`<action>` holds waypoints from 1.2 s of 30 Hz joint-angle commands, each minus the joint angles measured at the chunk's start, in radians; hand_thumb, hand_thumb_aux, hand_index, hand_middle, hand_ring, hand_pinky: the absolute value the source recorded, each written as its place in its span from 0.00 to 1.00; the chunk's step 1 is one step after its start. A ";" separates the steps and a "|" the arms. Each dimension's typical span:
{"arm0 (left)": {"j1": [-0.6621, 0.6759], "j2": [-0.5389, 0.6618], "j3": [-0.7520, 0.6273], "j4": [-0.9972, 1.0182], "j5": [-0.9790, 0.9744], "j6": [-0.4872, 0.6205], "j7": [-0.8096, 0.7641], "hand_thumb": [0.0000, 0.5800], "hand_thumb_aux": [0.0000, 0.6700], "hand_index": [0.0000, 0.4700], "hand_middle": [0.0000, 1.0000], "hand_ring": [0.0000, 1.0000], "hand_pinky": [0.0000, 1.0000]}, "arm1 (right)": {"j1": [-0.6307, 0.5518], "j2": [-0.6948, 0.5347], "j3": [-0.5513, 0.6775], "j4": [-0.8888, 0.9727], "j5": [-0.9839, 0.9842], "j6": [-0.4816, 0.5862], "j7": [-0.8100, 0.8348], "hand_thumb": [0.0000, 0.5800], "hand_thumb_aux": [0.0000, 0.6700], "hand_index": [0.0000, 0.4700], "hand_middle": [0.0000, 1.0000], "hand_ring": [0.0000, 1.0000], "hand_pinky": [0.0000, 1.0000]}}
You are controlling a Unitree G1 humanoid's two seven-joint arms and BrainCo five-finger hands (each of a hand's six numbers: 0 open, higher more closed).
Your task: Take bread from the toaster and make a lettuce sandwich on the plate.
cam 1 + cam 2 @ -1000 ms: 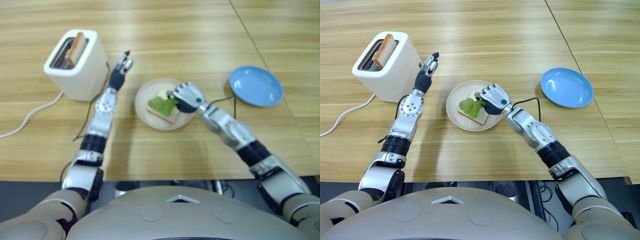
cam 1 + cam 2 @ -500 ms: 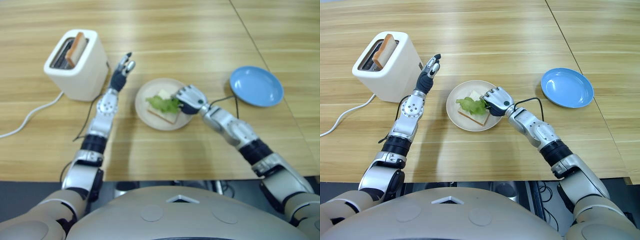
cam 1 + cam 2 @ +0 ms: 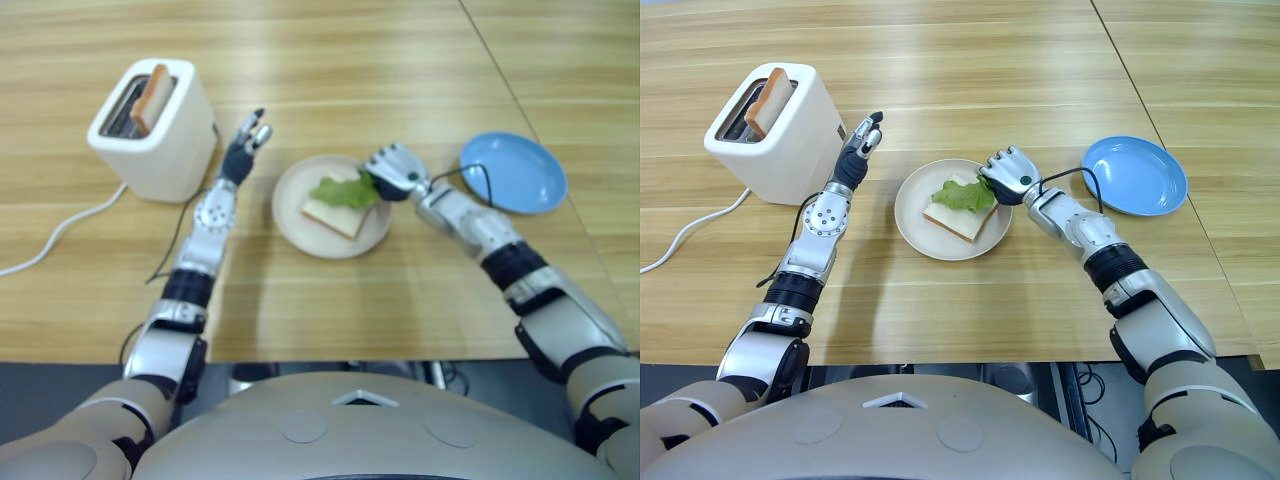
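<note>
- one slice [image 3: 768, 100] stood in the toaster [image 3: 775, 125], yes? where was the other one?
- the other bread [image 3: 958, 222] lay on the plate [image 3: 915, 228]. the lettuce [image 3: 962, 194] was on top of it, toward the far side of the slice. i judged the sandwich about half made.
- and the right hand [image 3: 1012, 172]?
- it was at the far right rim of the plate and touched the right edge of the lettuce. i could not tell whether it gripped the leaf or only touched it.
- how could it finish this step well?
- i think the leaf should first lie flat and more in the middle of the bread. after that the hand should rise straight up and away. the leaf looked light and seemed to reach past the crust, so a sideways pull could drag it off.
- and the left hand [image 3: 858, 150]?
- it was released, fingers straight, holding nothing, just beside the right side of the toaster. it was well placed for the second slice. that slice stood high in its slot, so a pinch from above looked possible, without pushing the toaster.
- the blue plate [image 3: 1135, 175]?
- it lay to the right, apart from the work.
</note>
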 commanded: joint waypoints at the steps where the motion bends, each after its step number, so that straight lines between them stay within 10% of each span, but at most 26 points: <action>1: 0.000 0.001 -0.010 0.020 0.010 0.000 -0.001 0.00 0.00 0.00 0.00 0.00 0.00 | 0.013 -0.024 0.013 -0.037 -0.011 -0.010 0.015 0.99 0.91 0.89 0.85 0.85 0.85; 4: 0.001 -0.001 -0.015 0.021 0.014 0.000 -0.001 0.00 0.00 0.00 0.00 0.00 0.00 | 0.036 -0.031 0.026 -0.058 -0.010 -0.018 0.041 0.95 0.77 0.75 0.77 0.77 0.77; 5: 0.001 -0.001 -0.018 0.023 0.015 -0.001 -0.002 0.00 0.00 0.00 0.00 0.00 0.00 | 0.045 -0.034 0.032 -0.070 -0.014 -0.020 0.053 0.51 0.30 0.29 0.21 0.21 0.21; 6: 0.001 -0.001 -0.019 0.025 0.016 -0.001 -0.003 0.00 0.00 0.00 0.00 0.00 0.00 | 0.056 -0.039 0.036 -0.085 -0.016 -0.023 0.071 0.00 0.00 0.00 0.01 0.01 0.01; 17: 0.002 0.004 -0.024 0.021 0.014 0.001 -0.002 0.00 0.00 0.00 0.00 0.00 0.00 | 0.197 -0.167 -0.021 -0.320 0.040 -0.016 0.316 0.00 0.00 0.00 0.00 0.00 0.00; 27: 0.032 0.032 -0.019 -0.117 0.054 -0.006 0.028 0.00 0.00 0.00 0.00 0.00 0.00 | 0.440 -0.471 -0.501 -0.771 0.296 0.034 0.485 0.00 0.00 0.00 0.00 0.00 0.00; 36: 0.041 0.218 0.054 -0.551 0.549 0.162 0.234 0.00 0.00 0.00 0.00 0.00 0.00 | 0.482 -0.330 -0.691 -0.821 0.443 0.018 0.409 0.00 0.00 0.00 0.00 0.00 0.00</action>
